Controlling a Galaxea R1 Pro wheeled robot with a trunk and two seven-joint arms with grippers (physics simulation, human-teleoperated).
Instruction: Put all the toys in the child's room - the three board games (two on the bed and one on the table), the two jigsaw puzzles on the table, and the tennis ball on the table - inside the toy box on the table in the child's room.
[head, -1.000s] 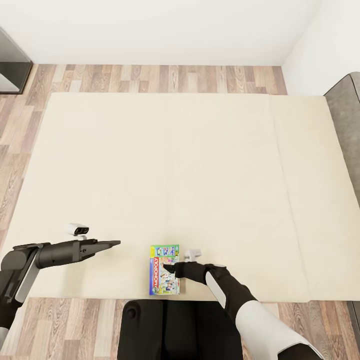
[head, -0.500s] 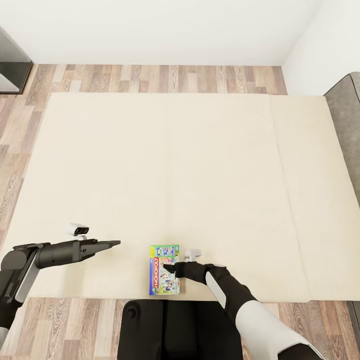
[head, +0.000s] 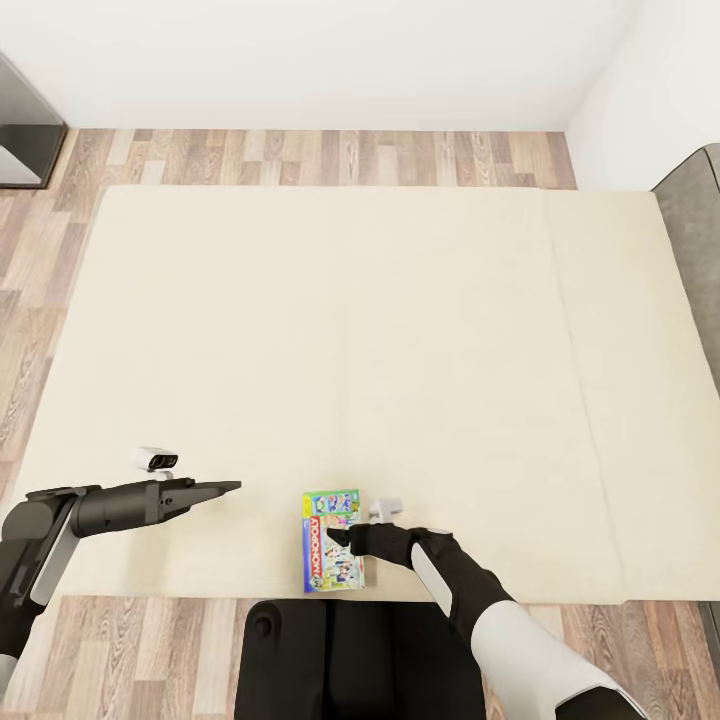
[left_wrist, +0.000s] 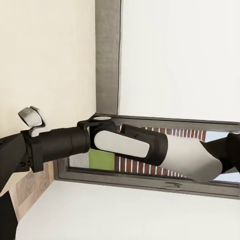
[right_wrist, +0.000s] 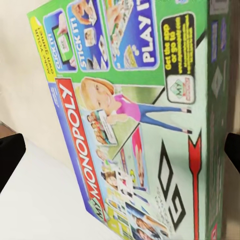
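**Right gripper at the Monopoly box**

The right gripper sits on the Monopoly board game, its black fingertips spread past both box edges. Whether it grips is unclear. Beyond stretches the beige bed. The left gripper hovers well aside, wide open.

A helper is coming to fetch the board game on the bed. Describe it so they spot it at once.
Start at the wide beige bed on the wood-plank floor. Near its lower edge in the head view, just in front of the robot, lies the Monopoly box, with the right gripper at it. It is the one colourful thing on the plain cover: green, with a red Monopoly banner.
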